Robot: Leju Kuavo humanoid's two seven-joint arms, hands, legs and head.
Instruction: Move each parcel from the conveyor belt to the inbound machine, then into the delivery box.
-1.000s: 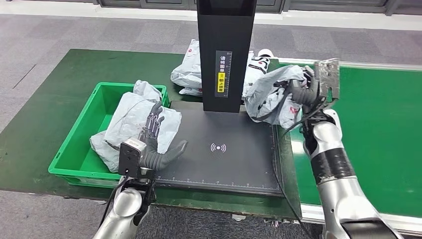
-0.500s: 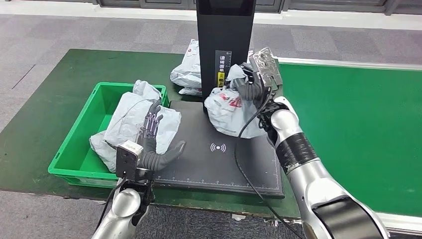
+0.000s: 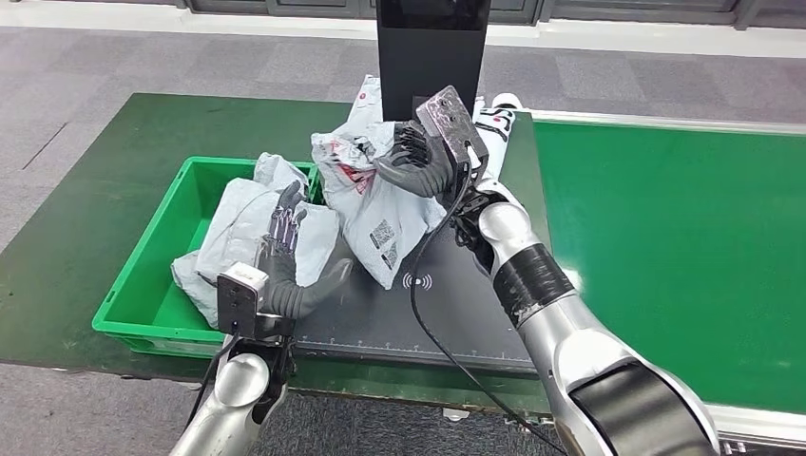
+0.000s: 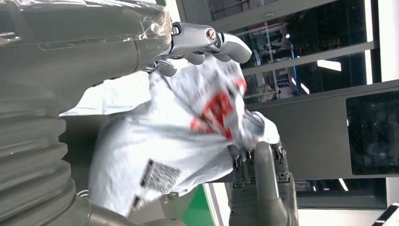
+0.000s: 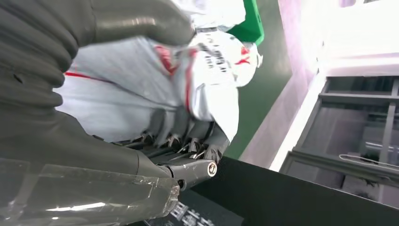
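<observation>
**Parcel over the scanner, handover looming**

We had our right hand (image 3: 411, 163) clamped on the bunched top of a grey parcel (image 3: 375, 204), and the bag hung in the air above the black scanner plate (image 3: 447, 313), its lower corner dangling close to the plate's round mark. Our left hand (image 3: 288, 249) stood wide and held nothing, fingers up, at the plate's edge just beside the green box (image 3: 152, 252), where another grey parcel (image 3: 238, 233) already lay. More parcels (image 3: 366, 100) sat behind the scanner's black post (image 3: 432, 38).

We judged the step to be the pass across the scanner toward the box. Doing it well meant keeping the barcode side, visible low on the bag, facing where the machine could read it, and letting the slack bag settle flat before any release. The soft plastic could slip or swing, so we reckoned a firm pinch and a slow carry suited it. The left hand needed a grip on the bag before the right one let go.
</observation>
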